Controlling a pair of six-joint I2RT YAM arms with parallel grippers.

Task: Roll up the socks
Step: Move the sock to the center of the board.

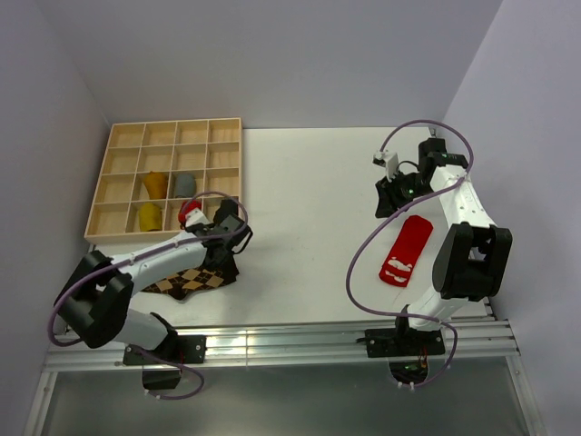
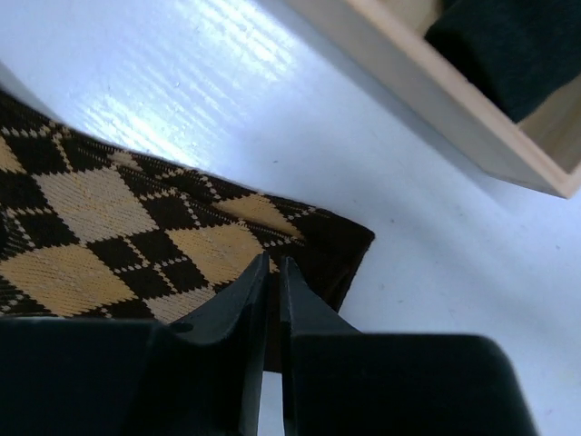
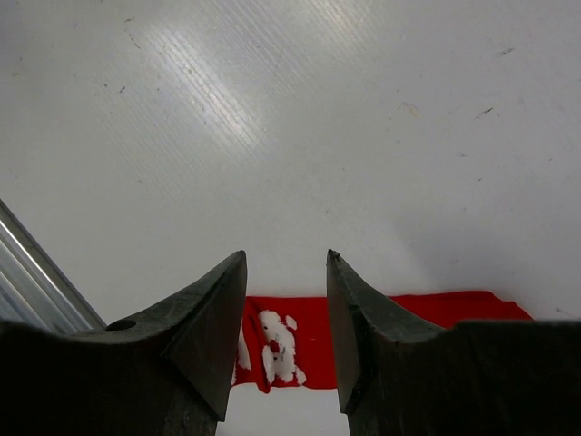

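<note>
Brown-tan argyle cloth sock [image 2: 109, 236] could slip, since my left gripper [image 2: 274, 262] pinched only its edge; right gripper [image 3: 286, 254] gaped open.

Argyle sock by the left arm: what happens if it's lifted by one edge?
The argyle sock lies flat and thin, so probably floppy: it would drape and hang. Knit cloth looks grippy, unlikely to slip or roll. Likely light.
</note>
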